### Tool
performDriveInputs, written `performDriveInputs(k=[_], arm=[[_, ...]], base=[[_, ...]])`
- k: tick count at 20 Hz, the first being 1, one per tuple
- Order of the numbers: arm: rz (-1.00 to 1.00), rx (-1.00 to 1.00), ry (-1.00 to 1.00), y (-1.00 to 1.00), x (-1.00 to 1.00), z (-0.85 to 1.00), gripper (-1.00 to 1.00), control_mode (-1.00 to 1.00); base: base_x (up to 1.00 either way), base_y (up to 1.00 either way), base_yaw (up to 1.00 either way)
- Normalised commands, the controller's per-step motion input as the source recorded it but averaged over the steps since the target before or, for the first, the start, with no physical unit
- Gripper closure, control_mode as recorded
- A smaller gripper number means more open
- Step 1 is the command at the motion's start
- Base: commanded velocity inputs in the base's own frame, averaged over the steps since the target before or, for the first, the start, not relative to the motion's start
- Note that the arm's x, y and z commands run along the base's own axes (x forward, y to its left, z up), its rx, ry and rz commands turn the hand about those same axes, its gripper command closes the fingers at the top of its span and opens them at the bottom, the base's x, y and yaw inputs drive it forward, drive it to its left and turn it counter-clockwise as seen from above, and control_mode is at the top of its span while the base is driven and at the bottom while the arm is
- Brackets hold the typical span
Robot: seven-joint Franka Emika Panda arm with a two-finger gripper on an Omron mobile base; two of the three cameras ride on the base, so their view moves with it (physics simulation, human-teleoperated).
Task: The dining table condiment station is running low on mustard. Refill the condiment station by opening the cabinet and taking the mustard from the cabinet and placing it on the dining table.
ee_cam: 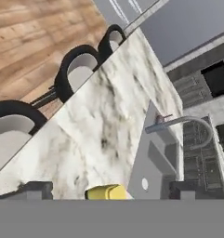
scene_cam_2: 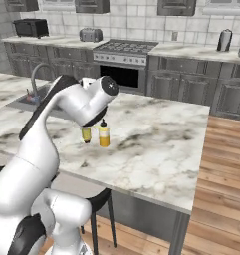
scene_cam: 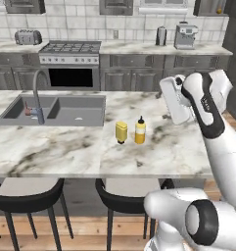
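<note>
Marbled stone runs wide across the dining table, with the grey sink and its curved faucet set in at the left and bar stools tucked under the near edge. The mustard stands upright on that top, near the middle, just beside a squat yellow jar on its left (the two look close but apart). The gripper hangs above the table with its fingers spread wide and nothing between them; in the hand view the jar's yellow top sits right by the tips.

Judging from this, the placing step is still to come: the bottle to fetch is still in the cabinet. What seems left is to take that mustard from the cabinet and place it on the table.

Room for that is generous. To the right of the mustard the stone lies bare up to the table's right edge, and the wooden floor beyond is open. Both bottles stand well in from the near edge.
</note>
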Motion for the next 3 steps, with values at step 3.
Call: performDriveInputs(k=[3], arm=[[-0.15, -0.28, -0.25, 0.73, -0.45, 0.42, -1.00, -1.00]], base=[[0.00, 0.00, 0.00]])
